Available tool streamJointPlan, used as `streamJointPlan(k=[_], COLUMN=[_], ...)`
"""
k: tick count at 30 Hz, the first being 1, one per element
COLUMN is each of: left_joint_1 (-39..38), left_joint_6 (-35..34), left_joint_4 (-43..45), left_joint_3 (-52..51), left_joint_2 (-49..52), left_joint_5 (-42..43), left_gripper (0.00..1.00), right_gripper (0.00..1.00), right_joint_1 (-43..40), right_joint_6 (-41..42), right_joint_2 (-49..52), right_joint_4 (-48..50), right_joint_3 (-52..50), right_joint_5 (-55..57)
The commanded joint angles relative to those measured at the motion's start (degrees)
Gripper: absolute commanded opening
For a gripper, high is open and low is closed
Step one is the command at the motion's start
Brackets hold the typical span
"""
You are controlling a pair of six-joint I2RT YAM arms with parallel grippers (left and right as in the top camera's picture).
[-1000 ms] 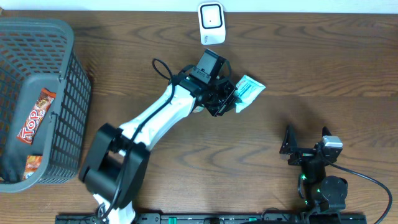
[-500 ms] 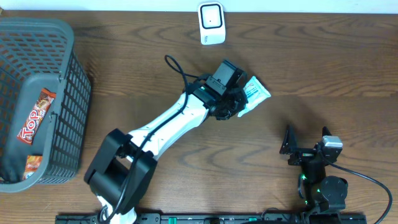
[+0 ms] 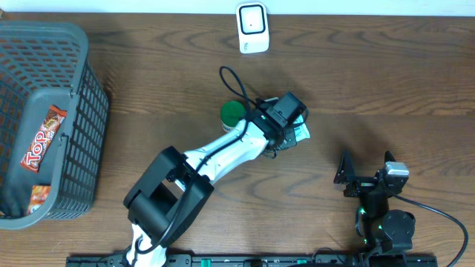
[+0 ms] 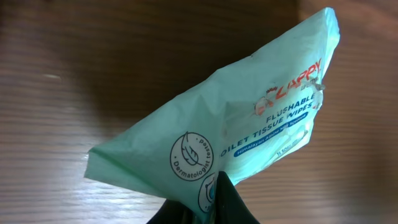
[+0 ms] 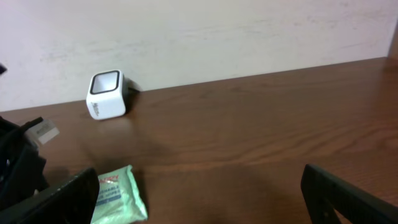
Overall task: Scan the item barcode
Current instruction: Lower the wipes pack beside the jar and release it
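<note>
Pale green plastic, the wipes packet (image 4: 261,118) hangs from one crumpled corner, pinched between the tightly closed fingers of the left gripper (image 4: 208,208). Its printed face is turned toward the wrist camera, showing the words "flushable toilet tissue wipes" and a round leaf seal. Seen from overhead, the left arm (image 3: 223,144) reaches diagonally across the wooden table (image 3: 415,74), and the packet is right of centre. Whether its far end touches the wood cannot be told. The white scanner (image 3: 252,28) stands at the far edge of the table, well apart from the packet, with its dark window facing up. A round dark-green object (image 3: 233,113) lies just beside the left arm's forearm. The right gripper (image 3: 366,169) sits at the near right edge with its jaws spread wide and nothing between them. At the left edge, a grey basket (image 3: 89,111) holds a red snack pack (image 3: 43,137).
</note>
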Motion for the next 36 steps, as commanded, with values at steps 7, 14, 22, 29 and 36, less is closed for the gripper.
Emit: streamJointPlan(k=[7,14,22,29,36], left_joint_1=[-4.52,-6.78,-7.04,-7.04,-6.67], left_joint_6=[14.27,18.82,18.82,22.73,26.88], left_joint_4=[-5.7,-5.22,-4.02,-7.15,-9.4], left_joint_3=[1.2,1.2,1.68,7.37,13.99], left_joint_2=[-0.11,-0.11,-0.63,-6.58,-21.51], left_joint_5=[-27.15,-36.74,-29.92,-29.53,-29.53], left_gripper=[0.07,0.07,0.25,0.78,0.86], right_gripper=[0.99,0.99,0.99,0.99,0.99], right_joint_1=[0.52,0.52,0.52,0.52,0.52], right_joint_6=[0.72,0.72,0.72,0.72,0.72], right_joint_2=[-0.22,-0.22,-0.22,-0.22,-0.22], right_joint_4=[-0.17,-0.17,-0.17,-0.17,-0.17], right_joint_3=[-0.09,-0.09,-0.09,-0.09,-0.09], right_joint_5=[0.5,0.5,0.5,0.5,0.5])
